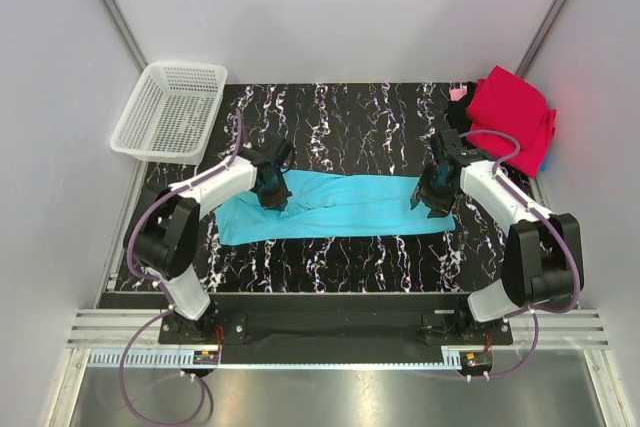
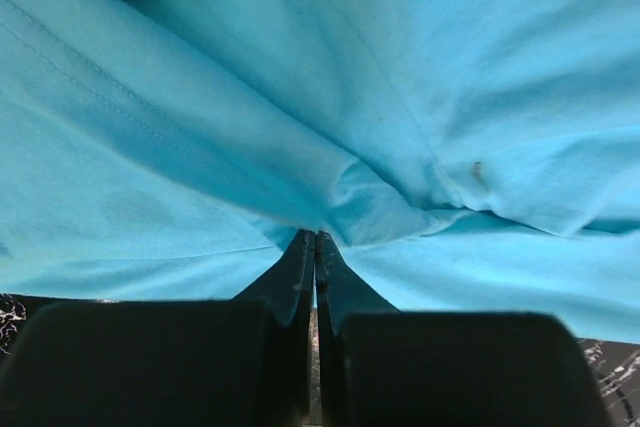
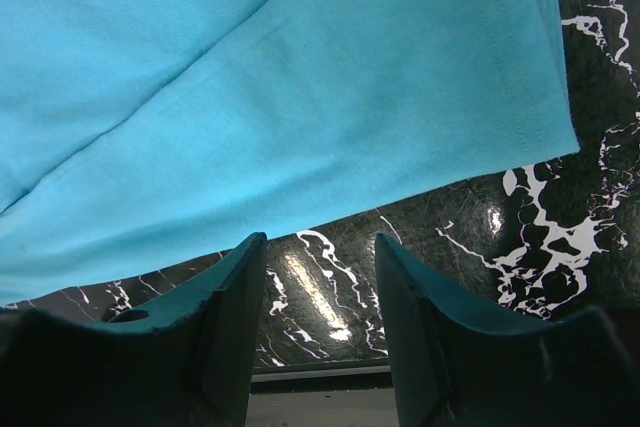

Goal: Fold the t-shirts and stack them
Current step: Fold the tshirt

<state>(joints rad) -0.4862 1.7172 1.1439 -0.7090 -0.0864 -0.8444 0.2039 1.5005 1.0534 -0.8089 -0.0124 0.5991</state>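
Note:
The turquoise-blue t-shirt (image 1: 340, 207) lies as a long flat strip across the middle of the black marble table (image 1: 340, 117). My left gripper (image 1: 272, 193) is over its left part, and the left wrist view shows it (image 2: 316, 237) shut on a pinched fold of the turquoise cloth (image 2: 300, 97). My right gripper (image 1: 432, 197) is at the shirt's right end. In the right wrist view it (image 3: 320, 244) is open and empty over bare table, just off the shirt's edge (image 3: 300, 97). A crimson red shirt (image 1: 512, 112) lies bunched at the back right corner.
A white mesh basket (image 1: 170, 107) stands at the table's back left corner, partly over the edge. Bits of pink cloth (image 1: 458, 94) and blue cloth (image 1: 548, 155) show beside and under the red shirt. White walls enclose the table.

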